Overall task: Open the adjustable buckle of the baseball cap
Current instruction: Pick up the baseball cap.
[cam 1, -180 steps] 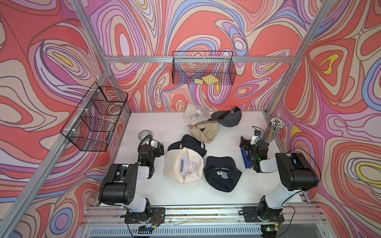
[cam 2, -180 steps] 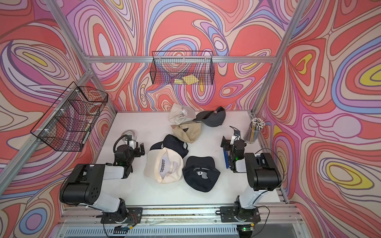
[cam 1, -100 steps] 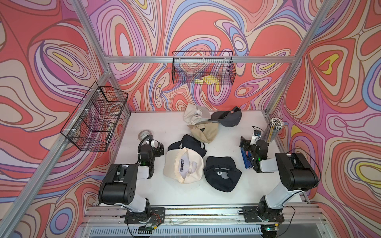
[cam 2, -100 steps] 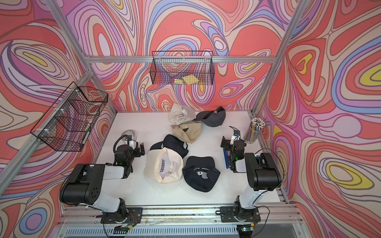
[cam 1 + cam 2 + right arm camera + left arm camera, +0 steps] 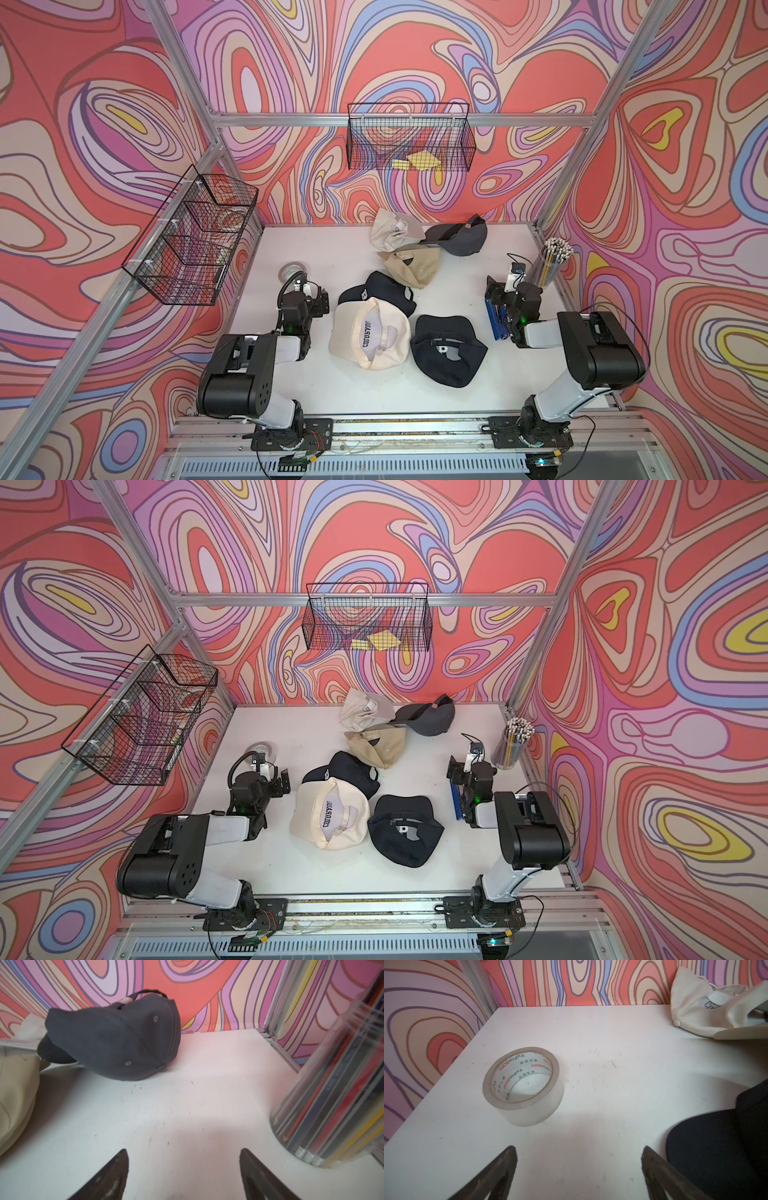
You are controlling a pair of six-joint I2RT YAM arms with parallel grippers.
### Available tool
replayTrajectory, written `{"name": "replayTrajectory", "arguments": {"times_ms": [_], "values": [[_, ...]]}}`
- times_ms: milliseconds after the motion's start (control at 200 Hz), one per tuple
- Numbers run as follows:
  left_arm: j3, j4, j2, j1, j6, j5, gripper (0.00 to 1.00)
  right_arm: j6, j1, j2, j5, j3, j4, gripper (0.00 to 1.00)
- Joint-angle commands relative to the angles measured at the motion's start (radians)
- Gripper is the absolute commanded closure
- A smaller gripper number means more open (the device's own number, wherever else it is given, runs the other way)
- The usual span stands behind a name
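The left gripper (image 5: 579, 1148) is spread wide and holds nothing; between its fingertips (image 5: 507, 1161) there is only the bare white table (image 5: 612, 1084). The right gripper (image 5: 184, 1150) is spread too, a little narrower, and also touches nothing. Just ahead of the left gripper lies a roll of clear tape (image 5: 533, 1113). Ahead of the right one stands a clear pencil holder (image 5: 332, 1095), and a blue flat object (image 5: 496, 323) lies under that arm.

Six baseball caps lie on the table, and no gripper touches any. In both top views the cream cap (image 5: 347, 340) and the black cap (image 5: 449, 361) are in the lower middle of the frame, both with the inside turned up; their buckles I cannot make out. A navy cap (image 5: 382, 291) is partly under the cream one. Higher in the frame are a khaki cap (image 5: 415, 268), an off-white cap (image 5: 392, 228) and a dark grey cap (image 5: 463, 243). The dark grey cap has its long axis left to right, brim to the left. The right wrist view shows its back strap (image 5: 149, 991), which arches up near the back wall.
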Motion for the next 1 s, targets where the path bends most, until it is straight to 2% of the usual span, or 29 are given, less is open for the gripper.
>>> {"name": "replayTrajectory", "arguments": {"times_ms": [0,95,200,356,436,501,551,666,781,916,992], "values": [[0.061,-0.232,-0.254,0.003,-0.112,-0.14,0.05,0.09,0.019,-0.218,-0.024,0.128,-0.345,0.2],[0.134,-0.463,-0.41,0.003,-0.213,-0.055,0.08,0.209,0.021,-0.303,-0.087,0.262,-0.659,0.29],[0.213,-0.672,-0.481,0.0,-0.36,0.031,0.11,0.264,0.045,-0.347,-0.231,0.303,-0.778,0.32],[0.258,-0.817,-0.464,0.0,-0.513,0.29,0.16,0.299,0.102,-0.416,-0.398,0.272,-0.837,0.32],[0.276,-0.857,-0.435,-0.003,-0.523,0.459,0.16,0.297,0.123,-0.462,-0.451,0.248,-0.894,0.32],[0.312,-0.918,-0.408,-0.019,-0.51,0.519,0.16,0.278,0.129,-0.504,-0.469,0.237,-0.952,0.32],[0.355,-0.993,-0.392,-0.05,-0.468,0.506,0.17,0.258,0.128,-0.532,-0.473,0.227,-0.989,0.31],[0.449,-1.176,-0.372,-0.15,-0.378,0.379,0.17,0.225,0.128,-0.582,-0.467,0.209,-1.04,0.3],[0.496,-1.229,-0.378,-0.239,-0.316,0.308,0.18,0.228,0.128,-0.609,-0.476,0.194,-1.035,0.3],[0.549,-1.276,-0.365,-0.327,-0.164,0.257,0.21,0.232,0.128,-0.623,-0.499,0.175,-1.004,0.3],[0.572,-1.283,-0.344,-0.355,-0.053,0.268,0.23,0.233,0.129,-0.623,-0.513,0.166,-0.994,0.3]]}}
